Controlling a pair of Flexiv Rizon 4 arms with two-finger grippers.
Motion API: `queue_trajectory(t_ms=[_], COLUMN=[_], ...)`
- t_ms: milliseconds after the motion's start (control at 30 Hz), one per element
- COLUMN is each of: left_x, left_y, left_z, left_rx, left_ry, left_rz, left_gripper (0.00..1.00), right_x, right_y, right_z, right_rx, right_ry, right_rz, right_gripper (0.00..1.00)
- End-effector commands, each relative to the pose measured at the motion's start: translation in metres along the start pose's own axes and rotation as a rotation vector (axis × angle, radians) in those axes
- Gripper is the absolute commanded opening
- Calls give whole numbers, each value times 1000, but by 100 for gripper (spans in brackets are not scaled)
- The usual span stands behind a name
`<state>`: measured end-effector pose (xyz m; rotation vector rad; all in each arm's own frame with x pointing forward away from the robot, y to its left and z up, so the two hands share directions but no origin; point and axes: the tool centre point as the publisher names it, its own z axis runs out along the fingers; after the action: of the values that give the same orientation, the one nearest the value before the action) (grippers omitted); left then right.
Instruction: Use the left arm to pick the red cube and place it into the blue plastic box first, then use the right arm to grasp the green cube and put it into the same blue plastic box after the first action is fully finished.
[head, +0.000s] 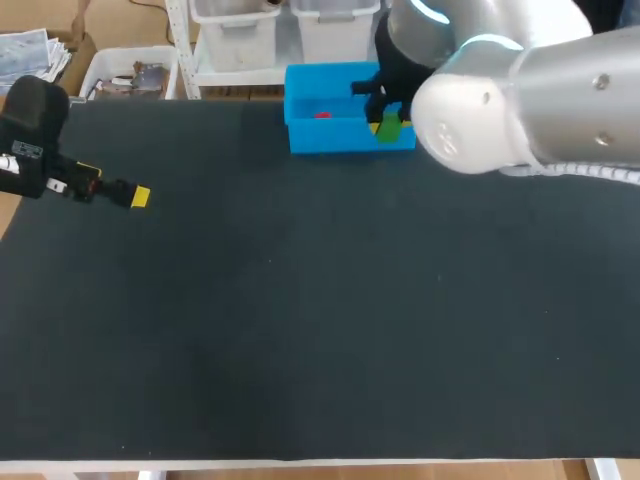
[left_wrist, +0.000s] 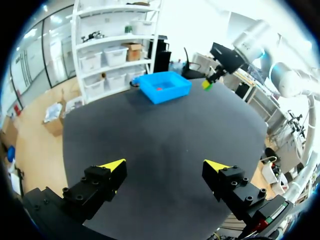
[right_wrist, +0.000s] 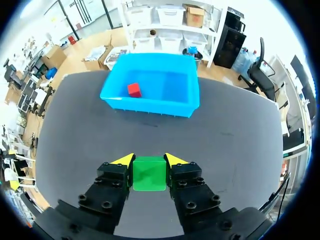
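Note:
The blue plastic box (head: 345, 135) stands at the table's far edge, with the red cube (head: 322, 115) lying inside it. In the right wrist view the box (right_wrist: 150, 92) lies ahead of the fingers, the red cube (right_wrist: 134, 90) in its left part. My right gripper (right_wrist: 149, 160) is shut on the green cube (right_wrist: 149, 173), held above the table short of the box. From the head view the green cube (head: 388, 128) shows by the box's right end, under the right arm. My left gripper (left_wrist: 164, 166) stands open and empty over the table's left side, its yellow tip (head: 139, 196) seen from above.
The dark table top (head: 320, 320) stretches wide between both arms. My right arm's big elbow (head: 480, 105) hangs over the far right and hides part of the box's right side.

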<state>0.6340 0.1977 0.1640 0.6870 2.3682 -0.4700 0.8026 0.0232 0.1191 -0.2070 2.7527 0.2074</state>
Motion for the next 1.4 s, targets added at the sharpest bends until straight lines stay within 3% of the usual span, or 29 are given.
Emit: queue_trajectory(t_ms=[33,333,500,1033,1400], left_x=[1,1,1,1,1], left_y=[1,1,1,1,1], left_z=[0,0,0,0,0], left_rx=[5,5,5,5,5], left_ry=[-5,-5,-5,-5,-5], left_rz=[2,2,2,2,2], left_gripper=[100,100,100,100,100], right_x=[10,0,-4,-15,-46], right_y=[-3,2,5,-3,-17], right_z=[-22,-33,-26,-6,7], right_rx=[-1,-63,-75,-131,-155], right_ry=[-126,-314,-373,-401,-392], right_rz=[5,1,1,18,30], right_gripper=[0,0,0,0,0])
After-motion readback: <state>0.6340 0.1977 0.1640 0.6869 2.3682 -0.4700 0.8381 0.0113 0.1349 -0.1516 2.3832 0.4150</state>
